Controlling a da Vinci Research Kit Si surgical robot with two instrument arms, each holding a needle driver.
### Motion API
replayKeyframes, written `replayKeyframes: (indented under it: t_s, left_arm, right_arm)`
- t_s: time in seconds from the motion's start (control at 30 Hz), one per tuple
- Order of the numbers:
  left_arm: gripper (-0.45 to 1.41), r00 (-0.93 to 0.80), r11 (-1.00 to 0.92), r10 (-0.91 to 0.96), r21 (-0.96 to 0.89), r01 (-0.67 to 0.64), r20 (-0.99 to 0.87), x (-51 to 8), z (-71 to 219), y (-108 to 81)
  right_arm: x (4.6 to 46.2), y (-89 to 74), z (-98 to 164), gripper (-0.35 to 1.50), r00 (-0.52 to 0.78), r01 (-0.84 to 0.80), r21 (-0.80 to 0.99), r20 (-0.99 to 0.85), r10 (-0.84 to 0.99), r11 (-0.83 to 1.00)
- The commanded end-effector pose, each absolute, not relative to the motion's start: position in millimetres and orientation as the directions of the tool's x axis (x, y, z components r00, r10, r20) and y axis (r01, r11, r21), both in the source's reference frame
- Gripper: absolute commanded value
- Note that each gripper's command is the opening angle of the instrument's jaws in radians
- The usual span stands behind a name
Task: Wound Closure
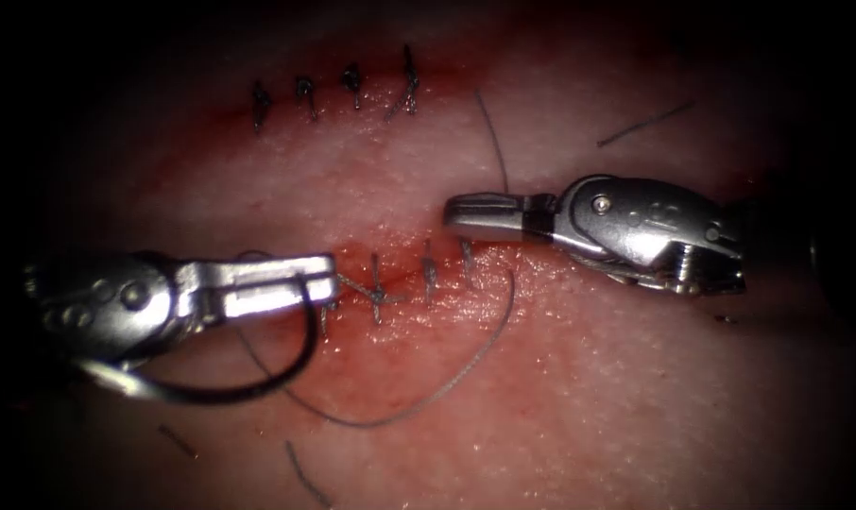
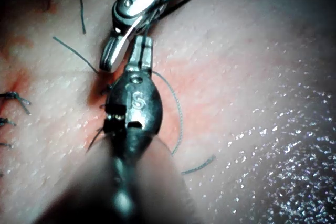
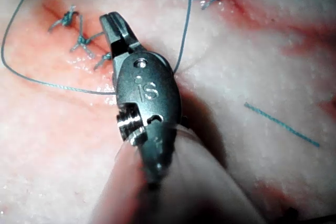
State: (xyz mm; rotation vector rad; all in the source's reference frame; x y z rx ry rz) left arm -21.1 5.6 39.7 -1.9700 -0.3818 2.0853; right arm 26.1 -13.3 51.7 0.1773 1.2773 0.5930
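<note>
My left tool (image 1: 282, 285) lies at the left end of the cut (image 1: 400, 274), its jaws shut on the dark curved needle (image 1: 300, 354) near one end. The needle hangs free of the tissue and arcs down and back under the tool's wrist. Thread (image 1: 419, 401) loops from there over the tissue below the cut, up to its right end. My right tool (image 1: 475, 213) hovers just above the cut's right part with its jaws together. A thread strand (image 1: 492, 142) runs up from their base; whether they grip it is unclear. The right tool (image 3: 116, 31) sits beside the stitches (image 3: 79, 40), and the left tool (image 2: 140, 51) faces the right tool (image 2: 113, 51).
Four knotted stitches (image 1: 426, 279) cross the cut. A second row of stitches (image 1: 352, 90) closes another cut farther back. Loose cut ends of thread (image 1: 645, 125) lie on the tissue (image 1: 589, 378) at the back right and front left. Red fluid stains the area around the cut.
</note>
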Motion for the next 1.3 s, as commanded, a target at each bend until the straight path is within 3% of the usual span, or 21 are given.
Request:
replayKeyframes:
  t_s: [0.03, 0.37, 0.53, 0.83, 1.3]
  left_arm:
    - [-0.45, -0.038, -0.931, 0.363, -0.364, 0.019, -0.931, -21.9, 39.5, 5.1]
    - [-0.45, 0.107, -0.917, 0.381, -0.361, 0.169, -0.918, -23.7, 34.2, 4.3]
    - [-0.45, 0.171, -0.914, 0.384, -0.347, 0.209, -0.907, -24.1, 33.5, 4.4]
    - [-0.45, 0.227, -0.913, 0.394, -0.351, 0.207, -0.891, -23.3, 33.4, 6.2]
    - [-0.45, 0.292, -0.957, 0.292, -0.279, 0.084, -0.911, -21.4, 33.9, 9.5]
  right_arm:
    - [28.6, -13.9, 52.1, -0.35, 0.156, -0.297, 0.433, -0.857, 0.491, 0.851]
    - [35.6, -15.4, 54.2, -0.35, 0.118, -0.201, 0.387, -0.902, 0.415, 0.900]
    - [38.1, -16.2, 55.2, -0.35, 0.032, -0.134, 0.371, -0.925, 0.379, 0.919]
    - [43.5, -20.1, 55.1, -0.35, -0.028, -0.002, 0.408, -0.913, 0.408, 0.913]
    - [44.5, -23.4, 52.6, -0.35, -0.119, 0.181, 0.492, -0.848, 0.516, 0.851]
